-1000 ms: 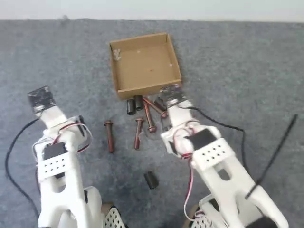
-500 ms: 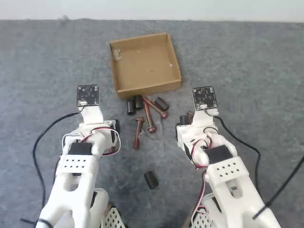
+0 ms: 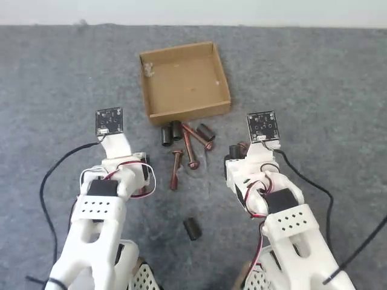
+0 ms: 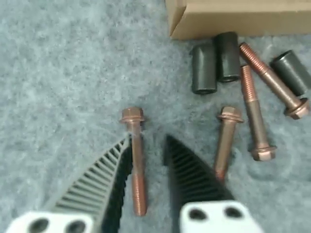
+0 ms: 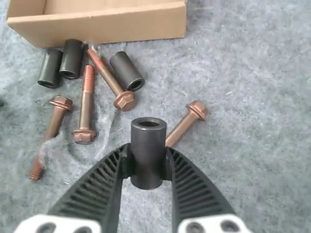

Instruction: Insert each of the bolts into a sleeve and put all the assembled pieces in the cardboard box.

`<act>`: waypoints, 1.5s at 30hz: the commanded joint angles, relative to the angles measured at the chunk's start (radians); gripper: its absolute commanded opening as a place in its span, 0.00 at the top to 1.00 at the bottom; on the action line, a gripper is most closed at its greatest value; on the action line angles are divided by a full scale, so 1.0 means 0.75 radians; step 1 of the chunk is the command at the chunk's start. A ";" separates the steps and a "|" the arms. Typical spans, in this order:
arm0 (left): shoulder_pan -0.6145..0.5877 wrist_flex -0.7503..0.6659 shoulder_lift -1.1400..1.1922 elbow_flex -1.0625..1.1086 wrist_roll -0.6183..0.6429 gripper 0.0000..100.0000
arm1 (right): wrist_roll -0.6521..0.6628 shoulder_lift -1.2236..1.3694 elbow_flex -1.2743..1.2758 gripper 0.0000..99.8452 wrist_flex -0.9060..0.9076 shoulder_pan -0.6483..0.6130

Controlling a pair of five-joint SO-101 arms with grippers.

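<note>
Grey carpet [image 3: 314, 78] carries everything. The cardboard box [image 3: 187, 112] sits at upper centre of the high view. Just below its front wall lie a pair of black sleeves [image 3: 164, 136] side by side, a third sleeve [image 3: 206, 130] and three copper bolts [image 3: 189, 148]. A lone sleeve [image 3: 192, 229] lies at lower centre.
</note>
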 commanded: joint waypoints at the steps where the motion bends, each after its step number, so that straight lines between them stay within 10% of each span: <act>1: 0.008 -0.006 0.008 -0.066 0.016 0.94 | -0.014 -0.052 -0.018 0.99 -0.034 0.015; 22: -0.068 0.305 1.007 -0.729 0.018 0.88 | -0.010 -0.052 0.004 0.99 -0.077 -0.011; 45: -0.016 0.346 1.105 -0.852 0.012 0.98 | -0.010 -0.052 0.004 0.99 -0.071 -0.013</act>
